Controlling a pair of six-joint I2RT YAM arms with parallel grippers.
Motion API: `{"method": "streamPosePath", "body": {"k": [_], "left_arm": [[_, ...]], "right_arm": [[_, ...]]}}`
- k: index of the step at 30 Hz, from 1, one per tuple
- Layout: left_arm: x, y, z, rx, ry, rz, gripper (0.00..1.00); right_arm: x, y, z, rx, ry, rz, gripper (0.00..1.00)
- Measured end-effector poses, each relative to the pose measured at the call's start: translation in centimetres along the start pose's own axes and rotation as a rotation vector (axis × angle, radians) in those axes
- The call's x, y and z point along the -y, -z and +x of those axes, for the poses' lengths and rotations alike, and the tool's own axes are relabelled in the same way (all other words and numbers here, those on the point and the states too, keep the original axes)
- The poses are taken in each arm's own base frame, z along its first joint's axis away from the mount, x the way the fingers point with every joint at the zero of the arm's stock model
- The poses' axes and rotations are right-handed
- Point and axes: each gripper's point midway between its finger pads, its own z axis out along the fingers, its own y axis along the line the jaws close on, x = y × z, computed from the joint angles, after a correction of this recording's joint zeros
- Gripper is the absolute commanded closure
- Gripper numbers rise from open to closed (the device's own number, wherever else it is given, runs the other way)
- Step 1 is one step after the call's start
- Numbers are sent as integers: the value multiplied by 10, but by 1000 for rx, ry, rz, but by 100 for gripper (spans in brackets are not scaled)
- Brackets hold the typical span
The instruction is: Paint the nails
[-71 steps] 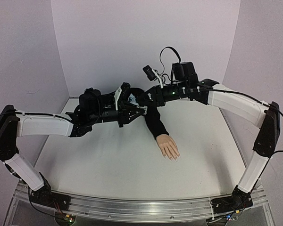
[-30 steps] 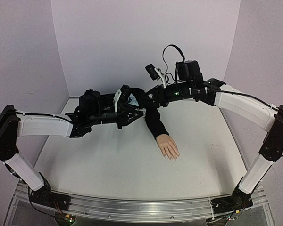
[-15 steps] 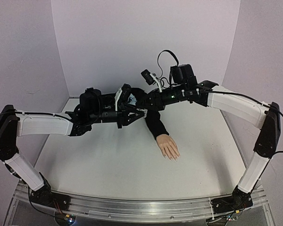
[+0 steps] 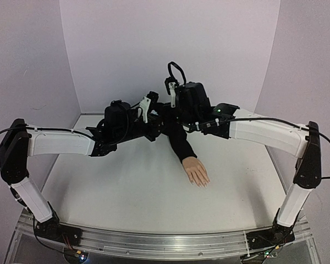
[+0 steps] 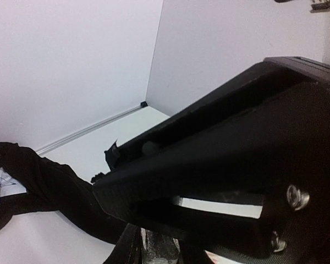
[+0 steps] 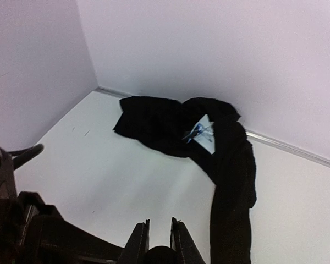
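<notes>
The mannequin hand (image 4: 196,170) lies palm down at mid-table, its black sleeve (image 4: 179,140) trailing toward the back wall. The nails (image 4: 201,183) are tiny pale tips on the fingers that point toward the near edge. Behind the hand, above the sleeve, the two grippers meet. My left gripper (image 4: 154,127) is shut on a small clear bottle (image 5: 162,254), which shows between its fingers in the left wrist view. My right gripper (image 6: 160,242) is shut on the bottle's round black cap (image 6: 160,256). In the left wrist view the right gripper's black body (image 5: 236,154) hides most of the scene.
The sleeve (image 6: 231,181) bunches into a black heap with a white tag (image 6: 201,132) near the back wall. Pale walls enclose the white table (image 4: 126,192) at the back and both sides. Part of the left arm (image 6: 22,231) shows at the lower left of the right wrist view.
My right arm swung left and down over the left gripper, and its jaws closed on the cap. The left arm shifted slightly right and up. The mannequin hand stayed put.
</notes>
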Motion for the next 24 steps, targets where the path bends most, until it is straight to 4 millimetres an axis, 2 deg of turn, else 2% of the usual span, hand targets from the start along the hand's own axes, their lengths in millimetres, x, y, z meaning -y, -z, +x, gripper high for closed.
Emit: {"method": "streamPosePath", "body": {"k": [2,4,6,7,9,12,17,24], "left_arm": [[-5,-1,-2,11,-3,-26,100],[-16,1,0,15,-6,-59,100],[-29,6,13,-2,-12,-75,100],[-33,9,19,-14,-17,-72,100],[-34,15,34,-48,-29,-48,100],[-20,18,44,-78,-57,25,100],[4,26,39,-73,-122,124,100],[15,32,33,-60,-164,178,100]], "right_arm": [[2,-2,-1,2,4,26,56],[-2,-1,4,-20,30,6,42],[-10,2,9,-52,61,-61,33],[-14,5,12,-74,72,-107,32],[-24,14,20,-122,89,-229,32],[-24,31,22,-182,91,-384,33],[-11,47,21,-244,85,-485,37],[-17,53,28,-314,86,-549,49]]}}
